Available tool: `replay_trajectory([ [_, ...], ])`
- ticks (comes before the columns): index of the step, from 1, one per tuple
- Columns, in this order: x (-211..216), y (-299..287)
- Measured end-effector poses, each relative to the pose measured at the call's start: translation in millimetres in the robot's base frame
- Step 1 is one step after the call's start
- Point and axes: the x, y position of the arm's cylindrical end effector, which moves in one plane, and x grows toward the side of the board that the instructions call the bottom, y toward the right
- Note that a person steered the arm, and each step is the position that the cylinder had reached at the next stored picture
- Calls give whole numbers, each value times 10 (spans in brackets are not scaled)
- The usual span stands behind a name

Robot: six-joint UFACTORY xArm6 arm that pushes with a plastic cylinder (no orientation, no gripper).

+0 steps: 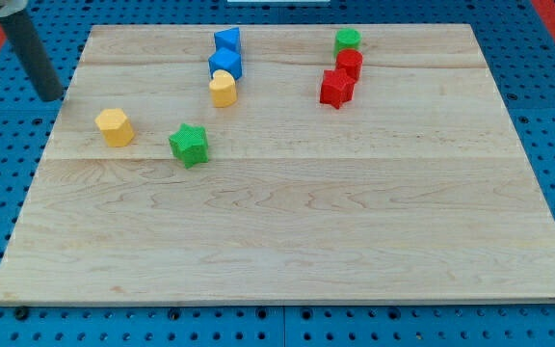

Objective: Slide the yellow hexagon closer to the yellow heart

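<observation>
The yellow hexagon [115, 126] lies near the board's left edge. The yellow heart [223, 88] lies up and to its right, just below a blue block [225, 64]. My tip [52, 97] is at the view's upper left, just off the board's left edge, up and left of the yellow hexagon with a gap between them. A green star [189, 145] lies right of the hexagon and below the heart.
A second blue block [227, 40] sits at the top above the first. A green block [347, 40], a red block [350, 63] and a red star [336, 88] form a column at the top right. The wooden board [287, 241] rests on a blue pegboard.
</observation>
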Motion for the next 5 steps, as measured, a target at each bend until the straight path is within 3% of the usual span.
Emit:
replay_trajectory([
  [1, 583, 51],
  [3, 660, 315],
  [5, 581, 1202],
])
